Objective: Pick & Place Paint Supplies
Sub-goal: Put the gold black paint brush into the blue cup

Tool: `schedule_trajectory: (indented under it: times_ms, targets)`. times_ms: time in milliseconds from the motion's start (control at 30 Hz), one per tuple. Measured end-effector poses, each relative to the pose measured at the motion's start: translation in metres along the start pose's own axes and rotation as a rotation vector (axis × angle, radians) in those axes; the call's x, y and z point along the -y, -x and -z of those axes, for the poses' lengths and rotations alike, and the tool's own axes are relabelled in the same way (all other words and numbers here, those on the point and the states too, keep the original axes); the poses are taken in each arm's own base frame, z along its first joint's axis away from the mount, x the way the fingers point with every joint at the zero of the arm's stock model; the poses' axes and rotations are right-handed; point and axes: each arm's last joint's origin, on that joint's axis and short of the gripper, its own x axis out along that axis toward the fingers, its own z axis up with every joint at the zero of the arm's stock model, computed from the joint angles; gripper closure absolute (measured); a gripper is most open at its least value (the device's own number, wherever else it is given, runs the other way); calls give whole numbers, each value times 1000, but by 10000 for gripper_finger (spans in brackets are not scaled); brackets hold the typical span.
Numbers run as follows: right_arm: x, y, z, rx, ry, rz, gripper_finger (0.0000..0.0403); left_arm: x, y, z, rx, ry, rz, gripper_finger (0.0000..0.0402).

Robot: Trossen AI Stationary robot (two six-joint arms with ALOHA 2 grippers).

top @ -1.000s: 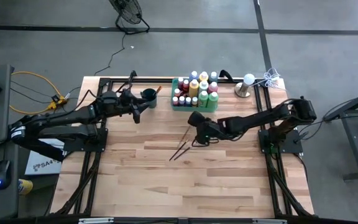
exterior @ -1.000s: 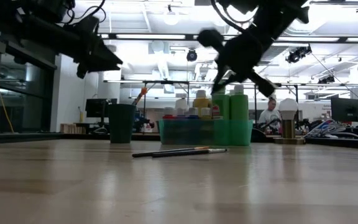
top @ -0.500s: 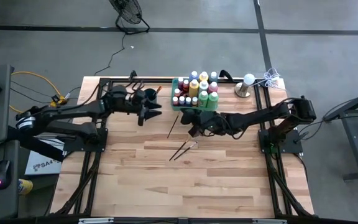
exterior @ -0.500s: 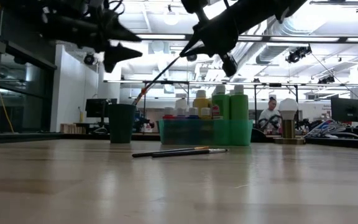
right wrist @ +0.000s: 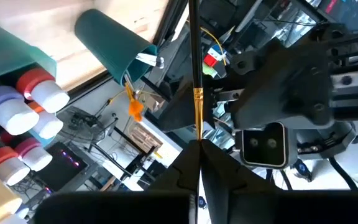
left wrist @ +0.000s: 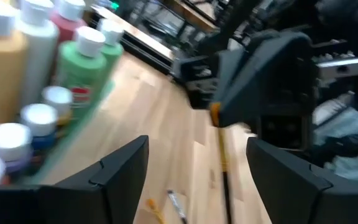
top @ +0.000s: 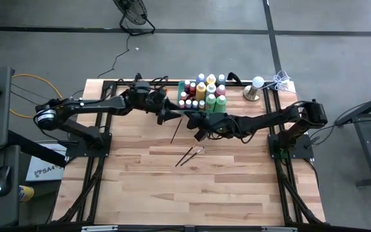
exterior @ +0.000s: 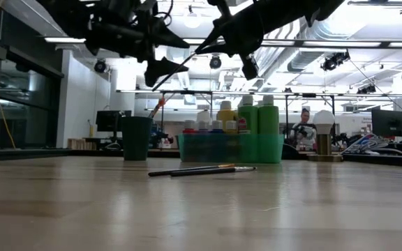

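The left hand (top: 170, 116) is held open in the air above the table (top: 147, 187), its fingers (left wrist: 120, 171) spread beside a thin paintbrush (top: 176, 129). That paintbrush is gripped at one end by the right hand (top: 197, 124), which is closed on it. Two more brushes (top: 189, 154) lie on the table in front. The paint bottles (top: 203, 93) are stood in the green tray (exterior: 218, 148), near a dark cup (exterior: 136, 138).

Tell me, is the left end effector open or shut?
Open: the left end effector shows two fingers spread apart, the held paintbrush between them.
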Motion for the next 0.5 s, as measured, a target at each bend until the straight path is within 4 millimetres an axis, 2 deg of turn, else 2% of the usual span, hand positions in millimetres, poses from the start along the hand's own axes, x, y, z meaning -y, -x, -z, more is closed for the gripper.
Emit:
schedule_trajectory:
  times_ms: [167,500]
  targets:
    - [-1,-3,4,9,-3,11,400,-1,-10,-3,-48,30,82,135]
    - [0,-4,7,24,-21,48,400,-4,-15,-3,-37,32,91,139]
